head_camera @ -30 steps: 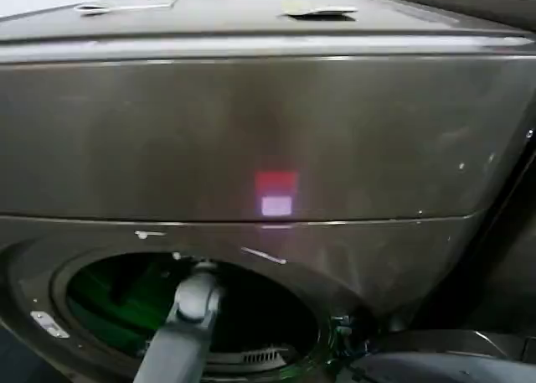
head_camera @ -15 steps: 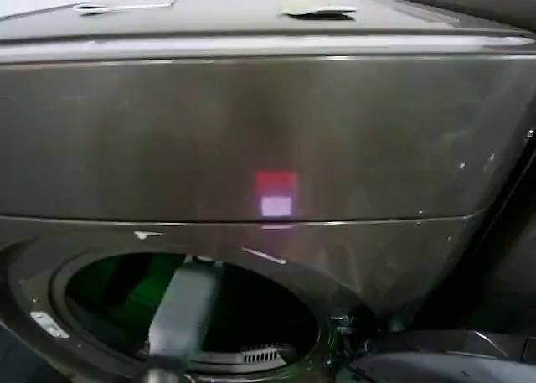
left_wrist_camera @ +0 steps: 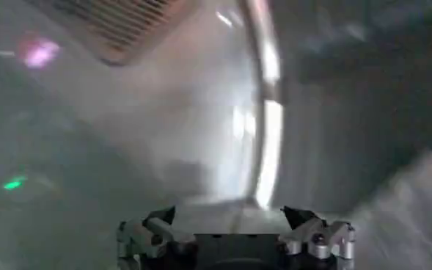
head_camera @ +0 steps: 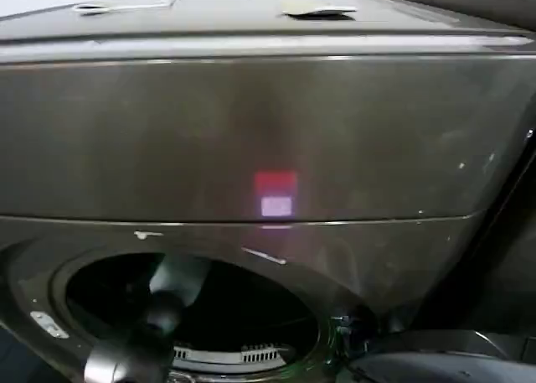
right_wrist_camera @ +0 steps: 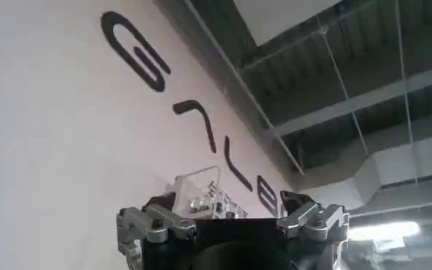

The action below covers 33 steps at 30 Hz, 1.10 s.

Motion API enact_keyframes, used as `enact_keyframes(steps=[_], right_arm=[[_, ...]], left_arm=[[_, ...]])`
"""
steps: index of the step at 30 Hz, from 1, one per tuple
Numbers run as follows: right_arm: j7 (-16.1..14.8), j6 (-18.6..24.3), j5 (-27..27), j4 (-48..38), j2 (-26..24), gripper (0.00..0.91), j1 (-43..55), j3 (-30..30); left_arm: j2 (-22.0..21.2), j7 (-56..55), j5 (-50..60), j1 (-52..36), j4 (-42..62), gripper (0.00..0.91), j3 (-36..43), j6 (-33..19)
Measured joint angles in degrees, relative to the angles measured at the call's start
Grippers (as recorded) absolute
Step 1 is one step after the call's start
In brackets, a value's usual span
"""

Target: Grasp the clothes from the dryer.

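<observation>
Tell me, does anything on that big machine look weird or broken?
Nothing looks broken. The dryer has pale scuffs above its round opening, a red-and-white glow on its front panel, and the left arm reaching inside.

The dryer [head_camera: 268,140] drum's depths are dark; its porthole's lower rim is cut off.
</observation>
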Motion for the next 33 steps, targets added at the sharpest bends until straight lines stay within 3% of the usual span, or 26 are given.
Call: enact_keyframes(steps=[16, 18, 19, 20, 21, 22, 25, 33], right_arm=[[-0.14, 0.2, -0.02, 0.6, 0.4, 0.907, 0.26, -0.17], [-0.14, 0.21, -0.03, 0.6, 0.4, 0.907, 0.32, -0.18], [-0.14, 0.21, -0.04, 0.6, 0.43, 0.907, 0.36, -0.2], [-0.13, 0.21, -0.04, 0.6, 0.49, 0.907, 0.38, -0.24], [-0.14, 0.22, -0.04, 0.61, 0.53, 0.907, 0.39, -0.28], [-0.14, 0.24, -0.05, 0.63, 0.54, 0.907, 0.4, -0.3], [-0.14, 0.29, -0.05, 0.53, 0.55, 0.907, 0.39, -0.19], [-0.11, 0.43, -0.12, 0.34, 0.62, 0.907, 0.46, -0.19]], left_arm=[[0.0, 5.76, 12.32, -4.71, 5.81, 0.907, 5.34, 1.74], [0.01, 5.83, 12.57, -4.67, 6.16, 0.796, 6.15, 1.78], [-0.01, 5.89, 12.72, -4.66, 6.28, 0.455, 6.5, 1.78], [-0.05, 6.05, 12.85, -4.67, 6.41, 0.341, 6.84, 1.76], [-0.12, 6.18, 13.03, -4.67, 6.56, 0.125, 7.16, 1.76], [-0.19, 6.34, 13.16, -4.72, 6.7, 0.068, 7.47, 1.74], [-0.34, 6.54, 13.34, -4.89, 7.18, 0.0, 8.21, 1.72], [-0.3, 6.98, 12.99, -4.61, 7.69, 0.0, 8.7, 0.9]])
